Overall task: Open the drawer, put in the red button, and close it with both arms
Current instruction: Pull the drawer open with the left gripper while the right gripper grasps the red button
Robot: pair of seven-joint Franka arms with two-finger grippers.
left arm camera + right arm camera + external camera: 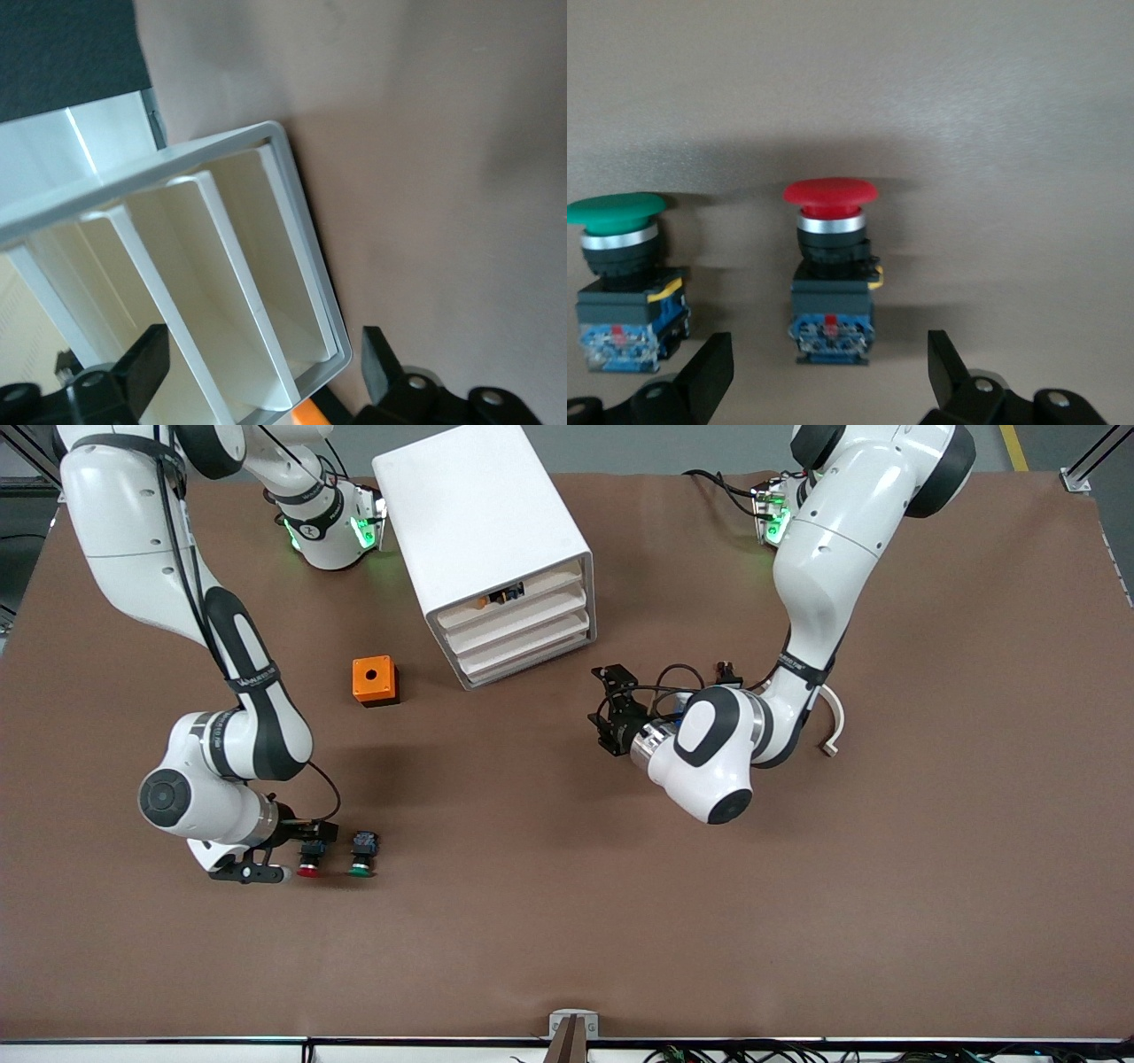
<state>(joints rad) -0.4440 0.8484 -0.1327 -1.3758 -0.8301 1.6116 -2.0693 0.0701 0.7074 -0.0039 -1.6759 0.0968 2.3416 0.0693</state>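
Observation:
The red button [308, 861] lies on its side on the table, beside the green button [361, 856]. It also shows in the right wrist view [830, 266]. My right gripper [310, 836] is open and low at the red button's black body, with the button just ahead of the fingertips [950, 367], not between them. The white cabinet [483, 522] stands at the middle back, with its drawers [523, 627] pushed in. My left gripper [603, 704] is open and empty in front of the drawers, apart from them. The left wrist view shows the drawer fronts [221, 266].
An orange cube [374, 680] with a round hole sits beside the cabinet toward the right arm's end; it also shows in the left wrist view [306, 414]. Small dark and orange items show in the top slot [503, 594]. A white curved piece [833, 731] lies by the left arm.

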